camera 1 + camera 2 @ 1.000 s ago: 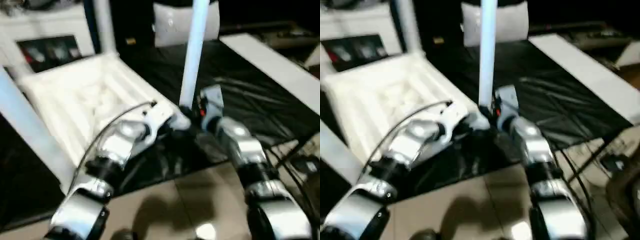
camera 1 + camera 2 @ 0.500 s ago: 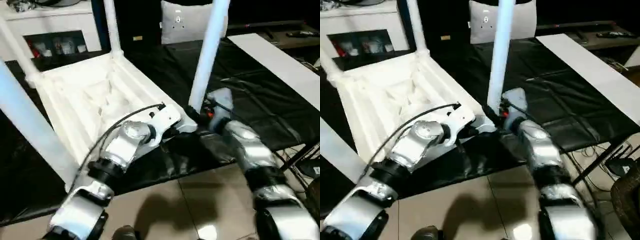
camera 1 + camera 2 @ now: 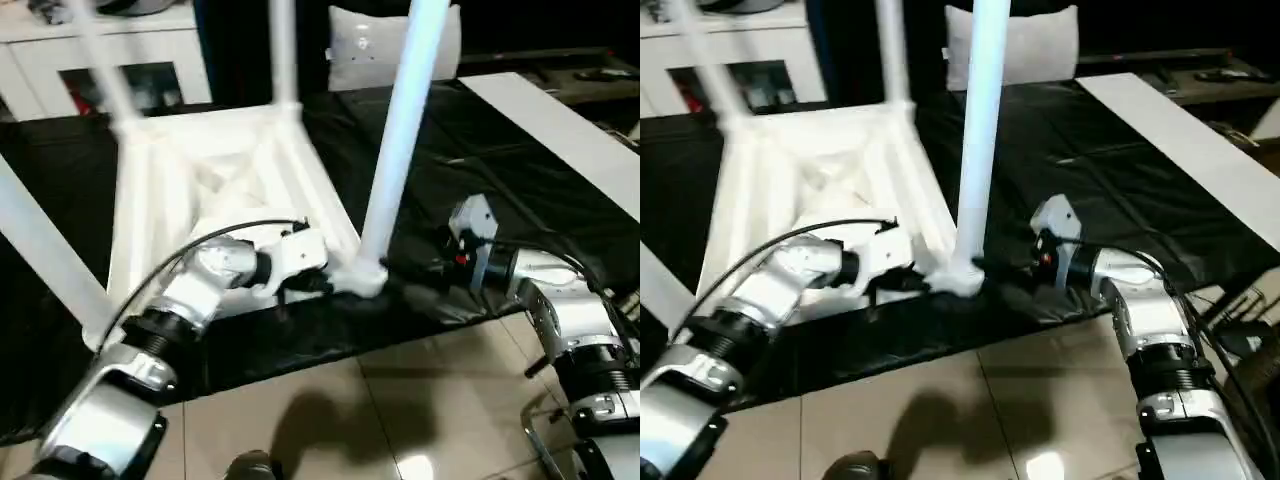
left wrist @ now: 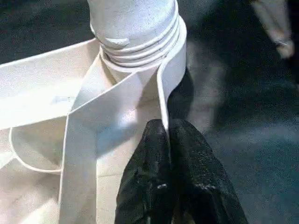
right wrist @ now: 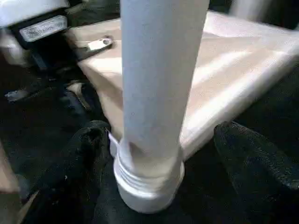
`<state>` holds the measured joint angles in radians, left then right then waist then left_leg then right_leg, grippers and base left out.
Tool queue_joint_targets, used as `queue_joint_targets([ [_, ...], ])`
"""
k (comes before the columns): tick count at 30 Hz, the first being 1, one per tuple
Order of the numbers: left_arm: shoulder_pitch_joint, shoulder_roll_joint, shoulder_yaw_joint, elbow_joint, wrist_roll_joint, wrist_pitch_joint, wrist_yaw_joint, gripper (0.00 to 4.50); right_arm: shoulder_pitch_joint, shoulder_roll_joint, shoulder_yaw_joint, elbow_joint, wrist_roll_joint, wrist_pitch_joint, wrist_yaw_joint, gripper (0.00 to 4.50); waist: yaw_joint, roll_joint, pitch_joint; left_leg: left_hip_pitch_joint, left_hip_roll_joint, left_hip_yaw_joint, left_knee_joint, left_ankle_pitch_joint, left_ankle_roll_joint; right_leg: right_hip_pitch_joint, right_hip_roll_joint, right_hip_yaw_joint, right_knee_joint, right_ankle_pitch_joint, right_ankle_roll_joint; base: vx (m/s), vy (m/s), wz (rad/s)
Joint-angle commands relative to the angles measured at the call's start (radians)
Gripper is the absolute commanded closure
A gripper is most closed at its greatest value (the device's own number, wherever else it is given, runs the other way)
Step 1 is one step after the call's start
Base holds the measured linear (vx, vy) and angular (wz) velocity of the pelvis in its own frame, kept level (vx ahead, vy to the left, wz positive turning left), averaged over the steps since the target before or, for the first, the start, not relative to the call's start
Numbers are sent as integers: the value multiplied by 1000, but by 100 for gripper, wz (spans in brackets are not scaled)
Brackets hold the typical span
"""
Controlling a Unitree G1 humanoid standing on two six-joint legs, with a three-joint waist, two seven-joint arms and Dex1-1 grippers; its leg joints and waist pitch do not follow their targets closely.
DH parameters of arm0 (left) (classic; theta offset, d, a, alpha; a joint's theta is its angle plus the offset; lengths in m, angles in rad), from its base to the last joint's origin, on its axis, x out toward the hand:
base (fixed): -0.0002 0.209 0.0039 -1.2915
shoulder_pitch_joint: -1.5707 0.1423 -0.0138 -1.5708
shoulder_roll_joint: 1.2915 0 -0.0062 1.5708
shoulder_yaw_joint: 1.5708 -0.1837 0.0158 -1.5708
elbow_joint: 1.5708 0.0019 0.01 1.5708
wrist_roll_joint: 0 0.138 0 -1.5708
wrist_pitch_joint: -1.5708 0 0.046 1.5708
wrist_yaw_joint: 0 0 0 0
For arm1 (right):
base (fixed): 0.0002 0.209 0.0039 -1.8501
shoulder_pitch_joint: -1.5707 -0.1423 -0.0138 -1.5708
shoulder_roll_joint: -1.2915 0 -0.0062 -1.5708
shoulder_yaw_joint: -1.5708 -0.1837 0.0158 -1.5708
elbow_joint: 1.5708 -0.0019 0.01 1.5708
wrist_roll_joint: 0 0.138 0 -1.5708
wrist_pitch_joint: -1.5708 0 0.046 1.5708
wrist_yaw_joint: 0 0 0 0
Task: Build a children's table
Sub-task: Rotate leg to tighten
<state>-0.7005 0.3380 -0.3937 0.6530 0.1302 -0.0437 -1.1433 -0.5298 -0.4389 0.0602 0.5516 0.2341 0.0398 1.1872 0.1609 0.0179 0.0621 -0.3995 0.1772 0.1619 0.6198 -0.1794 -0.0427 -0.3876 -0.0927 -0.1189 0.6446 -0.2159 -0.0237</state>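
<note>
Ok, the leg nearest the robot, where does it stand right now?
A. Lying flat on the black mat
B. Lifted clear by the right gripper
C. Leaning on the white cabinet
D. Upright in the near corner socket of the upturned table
D: the leg stands upright, its threaded end seated in the corner socket of the upturned table, and the right gripper is open around it without gripping.

Two silver, segmented forearms with black joint rings. Left forearm [image 3: 150, 330]: a thin black cable arcs over it to a white wrist housing [image 3: 298, 255]. Right forearm [image 3: 565, 320]: grey wrist block with a red mark [image 3: 461, 259]. Fingers [image 4: 154, 186]: black, finely textured, rounded.
</note>
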Motion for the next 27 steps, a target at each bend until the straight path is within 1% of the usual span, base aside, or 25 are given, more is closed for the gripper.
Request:
queue_joint_targets([
  [1, 4, -11, -69, -31, 7, -57, -91, 450, -14, -21, 15, -21, 19, 20, 55, 64, -7, -3, -79, 28, 75, -17, -80, -191, 65, 45, -87, 70, -82, -83, -241, 0, 0, 0],
  [3, 2, 0, -82, -20, 18, -81, -111, 450, -12, -31, 26, -27, 24, 27, 100, 64, 0, -4, -79, 28, 76, -16, -79, -189, 65, 43, -88, 70, -78, -72, -247, 0, 0, 0],
  [4, 0, 3, -85, -13, 22, -92, -120, 450, -12, -33, 29, -28, 27, 40, 120, 80, 2, -6, -78, 27, 75, -14, -80, -194, 65, 44, -90, 71, -79, -82, -244, 0, 0, 0],
  [5, -1, 6, -86, -10, 22, -99, -129, 450, -12, -35, 32, -29, 30, 54, 138, 92, 3, -6, -79, 27, 75, -14, -80, -196, 64, 45, -91, 71, -79, -88, -243, 0, 0, 0],
  [6, -2, 8, -86, -7, 20, -106, -138, 450, -13, -37, 35, -29, 32, 63, 153, 92, 3, -5, -78, 26, 76, -14, -82, -203, 60, 44, -92, 70, -81, -106, -237, 0, 0, 0],
  [8, -1, 15, -87, -10, 9, -119, -169, 450, -12, -42, 46, -37, 48, 87, 196, 124, 4, -6, -78, 26, 75, -13, -82, -211, 56, 44, -93, 71, -84, -123, -233, 0, 0, 0],
  [10, 0, 17, -87, -11, 8, -121, -174, 450, -11, -42, 48, -40, 53, 94, 204, 131, 4, -7, -77, 26, 76, -14, -83, -213, 54, 43, -92, 72, -84, -132, -230, 0, 0, 0],
  [12, 2, 18, -88, -13, 4, -126, -187, 450, -6, -45, 58, -60, 73, 128, 234, 153, 5, -7, -77, 24, 76, -15, -83, -212, 54, 45, -93, 72, -85, -146, -224, 0, 0, 0],
  [13, 2, 18, -88, -13, 4, -126, -187, 450, -6, -45, 58, -60, 73, 128, 234, 163, 5, -7, -77, 24, 76, -15, -83, -212, 54, 45, -93, 72, -85, -146, -224, 0, 0, 0],
  [14, 0, 16, -86, -9, 3, -129, -191, 450, -5, -44, 63, -63, 77, 146, 248, 170, 5, -6, -77, 26, 76, -14, -83, -208, 51, 42, -93, 72, -86, -146, -224, 0, 0, 0],
  [18, 0, 13, -85, -2, 4, -134, -193, 450, -4, -36, 60, -62, 80, 169, 262, 207, 5, -7, -78, 25, 75, -13, -82, -198, 50, 42, -93, 72, -83, -129, -230, 0, 0, 0],
  [22, 2, 10, -82, -1, 6, -133, -192, 450, -5, -34, 59, -66, 98, 199, 272, 224, 6, -9, -77, 25, 75, -12, -81, -189, 54, 42, -93, 72, -84, -131, -229, 0, 0, 0],
  [23, 3, 10, -82, -1, 6, -133, -192, 450, -4, -35, 63, -68, 97, 203, 275, 242, 6, -10, -76, 24, 75, -12, -81, -189, 53, 42, -94, 72, -85, -139, -227, 0, 0, 0],
  [24, 3, 10, -81, -1, 6, -132, -191, 450, -4, -35, 64, -68, 97, 204, 275, 249, 5, -11, -75, 24, 75, -13, -83, -196, 51, 42, -94, 72, -87, -156, -223, 0, 0, 0],
  [26, 4, 9, -81, 1, 7, -133, -189, 450, -2, -34, 68, -73, 99, 208, 276, 252, 6, -9, -75, 27, 76, -13, -83, -204, 45, 40, -94, 72, -88, -173, -218, 0, 0, 0],
  [27, 4, 9, -81, 1, 9, -132, -186, 450, 1, -34, 70, -77, 100, 211, 276, 255, 5, -11, -74, 25, 76, -13, -84, -205, 44, 40, -94, 73, -89, -175, -215, 0, 0, 0],
])
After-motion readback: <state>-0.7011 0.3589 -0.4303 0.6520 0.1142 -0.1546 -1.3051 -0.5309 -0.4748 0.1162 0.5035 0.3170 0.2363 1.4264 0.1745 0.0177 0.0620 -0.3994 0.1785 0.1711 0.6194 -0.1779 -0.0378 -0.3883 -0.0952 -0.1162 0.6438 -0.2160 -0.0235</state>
